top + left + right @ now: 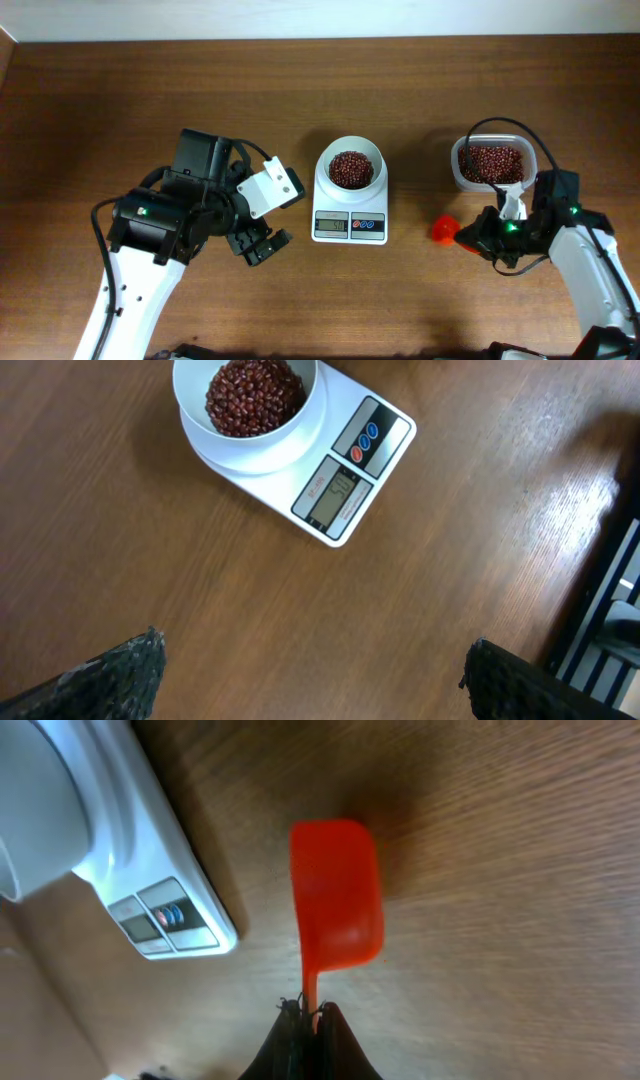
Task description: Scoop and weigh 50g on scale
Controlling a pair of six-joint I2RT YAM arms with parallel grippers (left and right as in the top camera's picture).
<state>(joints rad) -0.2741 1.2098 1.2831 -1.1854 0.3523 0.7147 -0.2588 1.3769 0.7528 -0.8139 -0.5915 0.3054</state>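
The scale [350, 205] sits at the middle of the table [120, 90], its display [335, 495] and buttons [365, 440] on the near edge. On its platform stands a round white bowl [350, 150] filled with red beans [255, 395]. To the right of the scale, well apart from it, a clear tub [458, 165] holds more of the same beans. Between scale and tub, toward the near side, the right gripper [310, 1015] is closed on the thin handle of a red scoop [337, 895], whose cup hangs just over the wood. The left gripper [262, 245] rests left of the scale, jaws spread wide and holding nothing. The surface is dark brown wood grain with a soft sheen; a pale strip [320, 18] runs beyond its far edge. Only the left wrist and overhead views show digits on the display, though too small to read with certainty. Only the right wrist view shows the jaws pinching the scoop handle. Only the overhead view includes the tub.
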